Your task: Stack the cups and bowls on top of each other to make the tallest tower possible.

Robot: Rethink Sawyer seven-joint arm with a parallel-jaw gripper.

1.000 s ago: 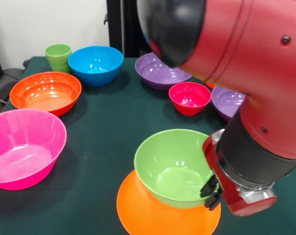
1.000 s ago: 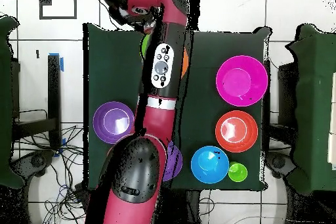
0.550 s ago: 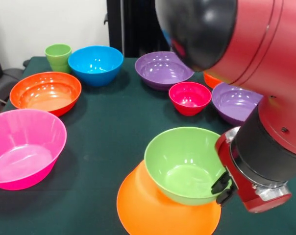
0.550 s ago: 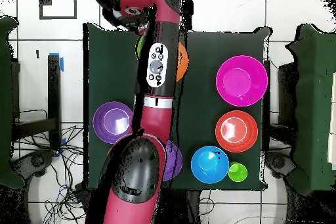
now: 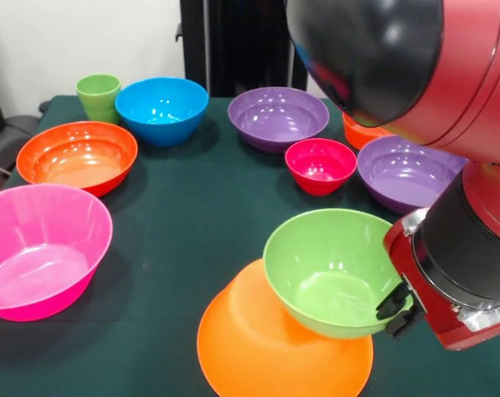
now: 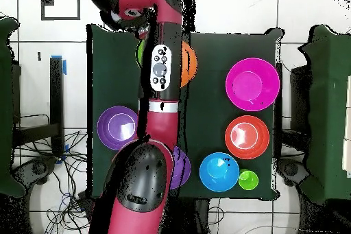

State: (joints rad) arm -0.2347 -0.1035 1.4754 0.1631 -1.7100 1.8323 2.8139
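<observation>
Green bowl (image 5: 337,269) sits tilted over the upturned orange bowl (image 5: 258,351), hanging off toward 3 o'clock, probably because the gripper (image 5: 396,304) looks pinched onto its rim there. Cup (image 5: 98,95) waits way off at 10 o'clock.

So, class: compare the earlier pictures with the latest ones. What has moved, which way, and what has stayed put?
In the front view, the green bowl has slid rightward across the upturned orange bowl, carried along by the arm's tool at its right rim; it now overhangs the orange bowl's right side. The pink bowl, blue bowl, light-green cup and the others have not moved.
</observation>
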